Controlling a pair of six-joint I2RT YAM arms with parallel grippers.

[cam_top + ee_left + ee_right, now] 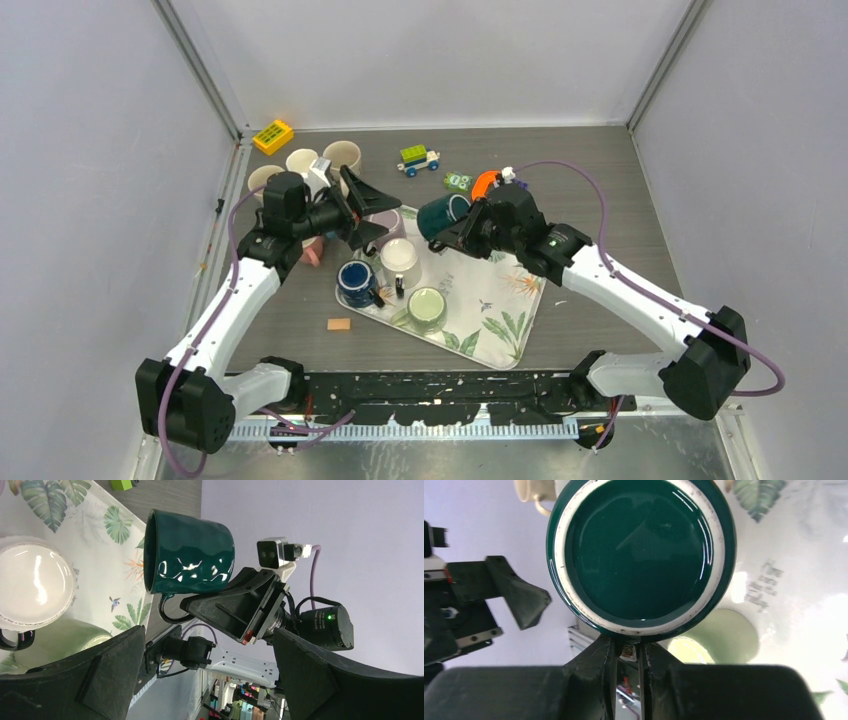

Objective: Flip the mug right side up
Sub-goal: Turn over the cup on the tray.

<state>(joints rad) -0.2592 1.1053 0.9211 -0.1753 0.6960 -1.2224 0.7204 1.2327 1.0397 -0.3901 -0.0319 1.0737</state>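
A dark green mug hangs in the air over the far edge of the leaf-print tray, lying on its side. My right gripper is shut on its handle. In the right wrist view the mug's base with its white ring faces the camera, and the gripper pinches the handle just below it. In the left wrist view the mug has its mouth turned left, toward the tray. My left gripper stands wide open and holds nothing, a short way left of the mug.
On the tray stand a blue mug, a white mug and a pale green mug. Cream mugs cluster at the back left by a yellow block. A toy car lies behind, a small tan block in front.
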